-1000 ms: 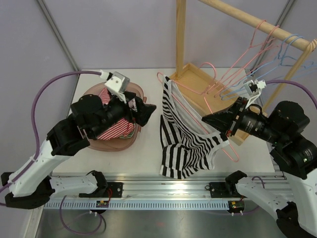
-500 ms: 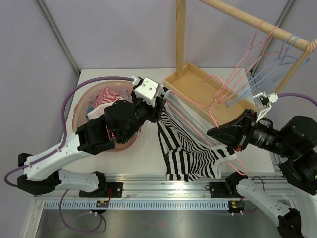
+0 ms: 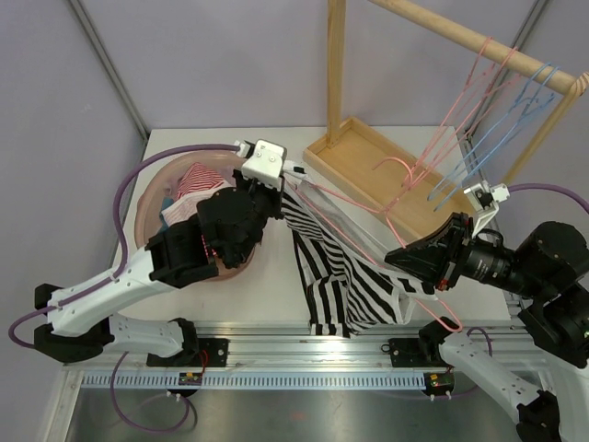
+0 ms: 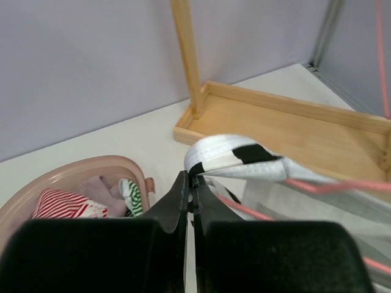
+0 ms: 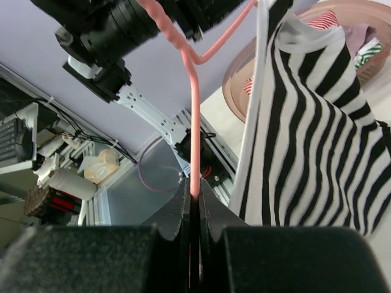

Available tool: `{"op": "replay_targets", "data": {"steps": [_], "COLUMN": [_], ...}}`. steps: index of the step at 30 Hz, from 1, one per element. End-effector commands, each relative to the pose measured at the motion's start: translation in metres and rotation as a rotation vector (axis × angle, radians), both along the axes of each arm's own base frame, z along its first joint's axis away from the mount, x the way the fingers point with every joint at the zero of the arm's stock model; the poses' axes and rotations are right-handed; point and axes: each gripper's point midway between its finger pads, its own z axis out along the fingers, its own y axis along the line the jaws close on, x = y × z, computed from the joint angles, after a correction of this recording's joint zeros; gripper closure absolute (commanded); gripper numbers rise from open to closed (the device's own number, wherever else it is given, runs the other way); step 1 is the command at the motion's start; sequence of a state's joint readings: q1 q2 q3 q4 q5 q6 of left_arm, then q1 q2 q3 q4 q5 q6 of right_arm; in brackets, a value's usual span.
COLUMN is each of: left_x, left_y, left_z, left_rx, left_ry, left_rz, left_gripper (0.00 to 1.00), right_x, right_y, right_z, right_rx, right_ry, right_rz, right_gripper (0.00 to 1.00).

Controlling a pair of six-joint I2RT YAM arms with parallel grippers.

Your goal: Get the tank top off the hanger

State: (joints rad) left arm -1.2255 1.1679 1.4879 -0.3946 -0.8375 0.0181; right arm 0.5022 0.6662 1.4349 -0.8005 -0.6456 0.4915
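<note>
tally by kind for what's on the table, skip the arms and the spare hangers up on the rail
tank top: 1
pink hanger threaded through it: 1
basket of clothes: 1
wooden rack: 1
Total: 4

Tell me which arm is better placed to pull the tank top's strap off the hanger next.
Left. The left gripper is shut on the tank top's strap, so it can draw it off. The right gripper is clamped on the pink hanger, likely best as the anchor.
</note>
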Motion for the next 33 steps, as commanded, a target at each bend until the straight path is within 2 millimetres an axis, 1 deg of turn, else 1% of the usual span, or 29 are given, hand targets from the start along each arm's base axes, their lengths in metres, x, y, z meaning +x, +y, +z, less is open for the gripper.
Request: {"op": "replay_targets", "data": {"steps": [1, 2, 3, 4, 5, 8, 9, 11, 12, 13, 14, 16, 17, 18, 19, 20, 21, 22, 23, 24, 25, 26, 27, 28, 29, 30, 31, 32, 33], "left_x": [0.015, 0.024, 0.028, 0.03, 0.037, 0.036, 0.031, 0.028, 0.02, 0.016, 0.003, -0.015, -0.025, -0.043, -0.053, -0.062, -0.077, -0.087, -0.09, -0.082, -0.078, -0.067, -0.049, -0.037, -0.027, -0.017, -0.01, -0.006, -0.008], "left_y": [0.061, 0.077, 0.076, 0.081, 0.088, 0.068, 0.051, 0.037, 0.022, 0.013, -0.005, -0.024, -0.03, -0.038, -0.047, -0.052, -0.058, -0.064, -0.065, -0.062, -0.059, -0.053, -0.038, -0.029, -0.018, 0.0, 0.006, 0.006, -0.001], "left_z": [0.021, 0.018, 0.015, 0.007, 0.004, -0.005, -0.008, -0.016, -0.021, -0.024, -0.027, -0.032, -0.032, -0.031, -0.039, -0.043, -0.045, -0.059, -0.065, -0.074, -0.089, -0.097, -0.11, -0.12, -0.123, -0.133, -0.139, -0.146, -0.149], "left_rx": [-0.161, -0.182, -0.24, -0.225, -0.236, -0.229, -0.224, -0.224, -0.222, -0.22, -0.227, -0.235, -0.247, -0.254, -0.255, -0.25, -0.234, -0.204, -0.19, -0.168, -0.15, -0.148, -0.143, -0.128, -0.149, -0.115, -0.108, -0.096, -0.098], "left_ry": [0.002, 0.017, 0.05, 0.08, 0.095, 0.149, 0.178, 0.221, 0.258, 0.272, 0.291, 0.296, 0.296, 0.299, 0.304, 0.311, 0.308, 0.328, 0.329, 0.329, 0.352, 0.361, 0.384, 0.402, 0.423, 0.432, 0.448, 0.465, 0.49], "left_rz": [0.288, 0.347, 0.335, 0.336, 0.348, 0.242, 0.15, 0.083, -0.007, -0.054, -0.188, -0.339, -0.406, -0.522, -0.585, -0.637, -0.727, -0.763, -0.767, -0.699, -0.647, -0.569, -0.413, -0.314, -0.214, -0.097, -0.052, -0.04, -0.081], "left_gripper": [1.0, 1.0, 1.0, 1.0, 1.0, 1.0, 1.0, 1.0, 1.0, 1.0, 1.0, 1.0, 1.0, 1.0, 1.0, 1.0, 1.0, 1.0, 1.0, 1.0, 1.0, 1.0, 1.0, 1.0, 1.0, 1.0, 1.0, 1.0, 1.0], "right_x": [-0.018, -0.021, -0.032, -0.037, -0.048, -0.059, -0.065, -0.066, -0.063, -0.058, -0.045, -0.029, -0.016, -0.01, -0.003, 0.006, 0.012, 0.017, 0.026, 0.03, 0.027, 0.04, 0.046, 0.055, 0.075, 0.089, 0.102, 0.127, 0.135], "right_y": [-0.003, -0.004, -0.005, -0.005, -0.006, -0.004, -0.007, -0.006, -0.007, -0.007, -0.006, -0.006, -0.007, -0.007, -0.007, -0.009, -0.009, -0.009, -0.01, -0.011, -0.015, -0.016, -0.018, -0.02, -0.023, -0.024, -0.027, -0.033, -0.036], "right_z": [-0.011, -0.013, -0.016, -0.017, -0.015, -0.01, -0.007, -0.006, -0.006, -0.005, -0.001, 0.008, 0.017, 0.022, 0.028, 0.043, 0.049, 0.054, 0.067, 0.073, 0.086, 0.092, 0.097, 0.101, 0.104, 0.101, 0.097, 0.081, 0.075], "right_rx": [-0.039, -0.042, -0.033, -0.026, -0.004, 0.05, 0.07, 0.093, 0.099, 0.107, 0.14, 0.192, 0.251, 0.281, 0.312, 0.387, 0.423, 0.459, 0.532, 0.565, 0.621, 0.641, 0.65, 0.636, 0.576, 0.525, 0.479, 0.366, 0.321], "right_ry": [-0.058, -0.079, -0.099, -0.113, -0.156, -0.233, -0.27, -0.336, -0.359, -0.374, -0.401, -0.424, -0.452, -0.47, -0.483, -0.524, -0.54, -0.55, -0.573, -0.588, -0.631, -0.618, -0.613, -0.601, -0.515, -0.462, -0.398, -0.268, -0.219], "right_rz": [0.067, 0.081, 0.12, 0.141, 0.179, 0.234, 0.242, 0.246, 0.23, 0.203, 0.143, 0.068, 0.013, -0.01, -0.035, -0.076, -0.092, -0.108, -0.129, -0.14, -0.144, -0.185, -0.215, -0.26, -0.347, -0.405, -0.463, -0.578, -0.617], "right_gripper": [1.0, 1.0, 1.0, 1.0, 1.0, 1.0, 1.0, 1.0, 1.0, 1.0, 1.0, 1.0, 1.0, 1.0, 1.0, 1.0, 0.99, 1.0, 1.0, 1.0, 1.0, 1.0, 1.0, 1.0, 1.0, 1.0, 1.0, 1.0, 1.0]}}
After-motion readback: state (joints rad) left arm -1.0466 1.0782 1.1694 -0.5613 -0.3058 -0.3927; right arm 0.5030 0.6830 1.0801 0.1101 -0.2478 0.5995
